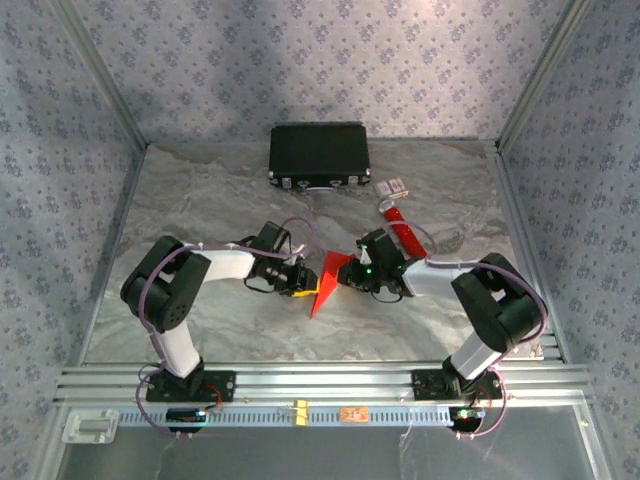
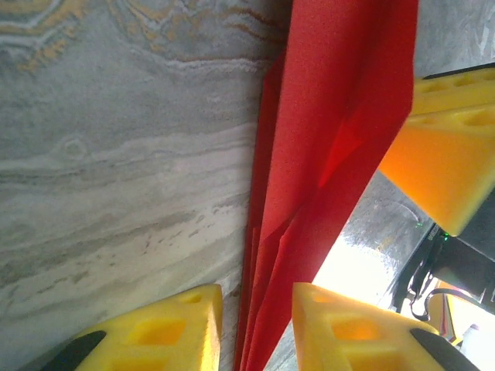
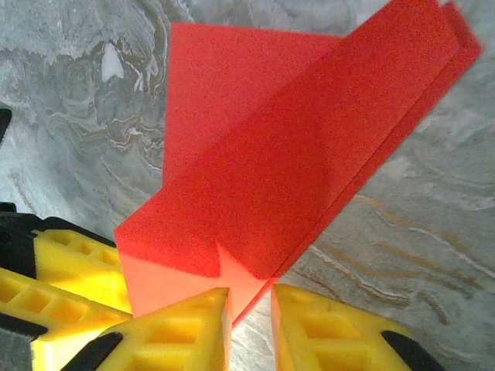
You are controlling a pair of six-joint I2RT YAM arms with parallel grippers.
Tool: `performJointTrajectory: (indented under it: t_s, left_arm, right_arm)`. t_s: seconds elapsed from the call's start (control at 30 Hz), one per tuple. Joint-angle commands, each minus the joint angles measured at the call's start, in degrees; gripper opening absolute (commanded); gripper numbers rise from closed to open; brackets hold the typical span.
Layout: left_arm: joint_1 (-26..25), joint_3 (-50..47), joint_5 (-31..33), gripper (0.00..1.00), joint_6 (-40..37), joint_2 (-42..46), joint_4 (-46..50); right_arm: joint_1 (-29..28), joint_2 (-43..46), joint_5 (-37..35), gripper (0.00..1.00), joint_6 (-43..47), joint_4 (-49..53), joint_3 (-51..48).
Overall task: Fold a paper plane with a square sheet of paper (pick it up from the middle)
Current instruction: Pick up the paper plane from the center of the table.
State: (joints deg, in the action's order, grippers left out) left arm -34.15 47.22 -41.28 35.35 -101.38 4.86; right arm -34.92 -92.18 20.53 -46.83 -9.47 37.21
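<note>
Two grippers meet at the red paper plane (image 1: 328, 280), which lies between them. We see the left gripper (image 2: 259, 334) slightly open: the plane's folded layers run between its yellow fingers (image 2: 155, 336), a sliver of table (image 2: 116, 193) showing beside one finger, the other touching the paper. Our right gripper (image 3: 251, 297) is narrowly parted around the plane's corner; we cannot tell whether it pinches

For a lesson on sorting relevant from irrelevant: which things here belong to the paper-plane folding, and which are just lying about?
In the job: folded red paper; left gripper and right gripper, both at the paper.
Lying about: black case; red tube with white end; small white box near the tube.
</note>
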Motion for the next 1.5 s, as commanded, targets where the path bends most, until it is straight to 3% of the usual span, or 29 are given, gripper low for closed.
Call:
performJointTrajectory:
  t_s: [0.0,0.77,0.93,1.47]
  left_arm:
    - [-0.94,1.02,-0.39,0.29,-1.41,-1.43,1.49]
    - [-2.64,2.65,2.29,0.13,-2.03,-1.54,1.97]
    - [-2.59,1.99,3.63,0.14,-1.61,-0.83,1.16]
    - [-3.3,3.31,-2.54,0.2,-1.52,-2.94,-0.29]
  right_arm:
    - [-0.59,-1.06,1.48,0.22,-1.67,-1.49,-1.11]
    - [-1.38,-1.96,1.37,0.2,-2.59,-1.93,-1.7]
    - [-1.37,-1.86,1.18,0.2,-2.52,-1.78,-1.79]
    - [-1.25,-3.42,2.62,0.2,-3.51,-4.66,-2.49]
